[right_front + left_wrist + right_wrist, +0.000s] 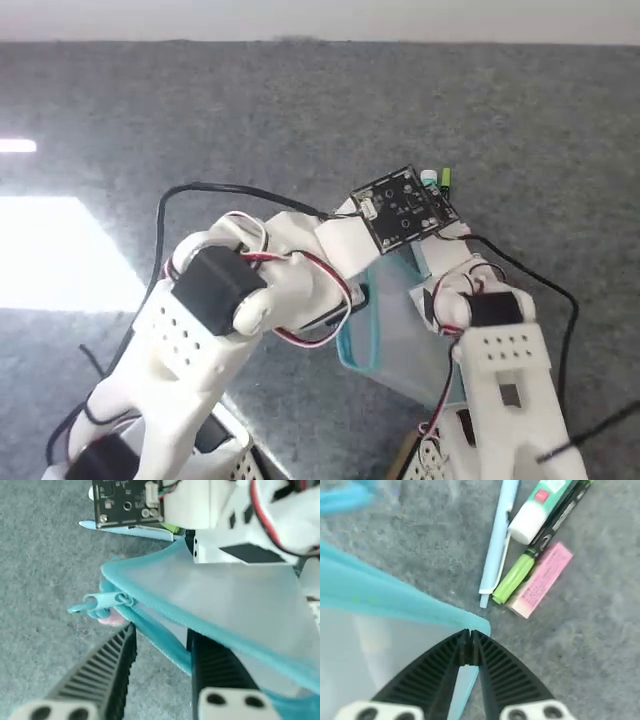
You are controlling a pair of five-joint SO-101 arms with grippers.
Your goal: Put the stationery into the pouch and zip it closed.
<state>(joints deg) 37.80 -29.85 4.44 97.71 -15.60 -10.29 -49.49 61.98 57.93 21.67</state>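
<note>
— What do you see from up high?

— Two white arms crowd over a clear, teal-edged pouch (395, 335) on the grey table (200, 100). Their fingertips are tucked under the arm bodies, but I can tell which arm is which. Past a camera board (405, 205), the ends of a glue stick (429, 179) and a green marker (447, 179) poke out.

— And the left wrist?

— The left gripper (161, 635) has its jaws well apart. The teal zip band of the pouch (215, 595) runs through the gap, and I can't see it gripping anything. The zip pull (102, 601) sticks out just ahead of the fingers.

— Right wrist?

— The right gripper (469, 642) is pinched tight on a corner of the pouch (395, 605). Just beyond it the stationery lies on the table (410, 545), outside the pouch. There's a pale blue pen (497, 545), the glue stick (540, 507), the green marker (540, 547) and a pink eraser (542, 580). They're bunched side by side, with the marker against the eraser.
</note>
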